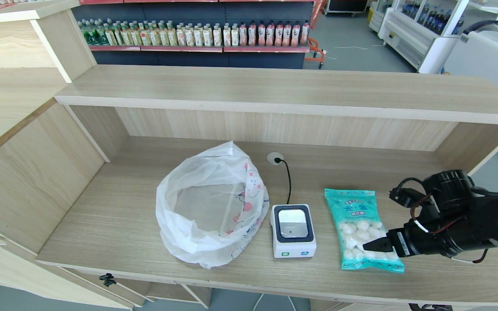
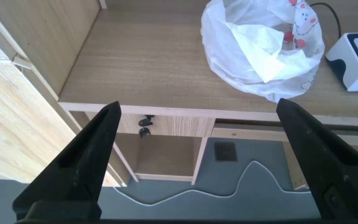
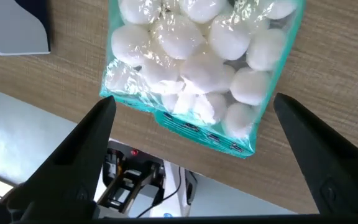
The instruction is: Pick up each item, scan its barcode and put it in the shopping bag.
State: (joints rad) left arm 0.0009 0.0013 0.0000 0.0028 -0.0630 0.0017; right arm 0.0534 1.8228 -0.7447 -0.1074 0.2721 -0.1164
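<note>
right gripper point(image 3: 194, 107) hung spread wide over the packet of white balls point(image 1: 363, 229), apparently not touching; left gripper point(image 2: 197, 111) gaped too.

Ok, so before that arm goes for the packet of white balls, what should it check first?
1. Right gripper open: ok, jaws spread wide.
2. Gripper lined up with the teal packet of white balls: ok, the packet's near end lies between the fingers in the right wrist view.
3. Packet free to lift: ok, it lies flat on the counter, apart from the barcode scanner.
4. Scanner window uncovered: ok, it faces up.
5. Shopping bag open: ok, its mouth gapes upward.
6. Where the barcode is: cannot tell.
</note>
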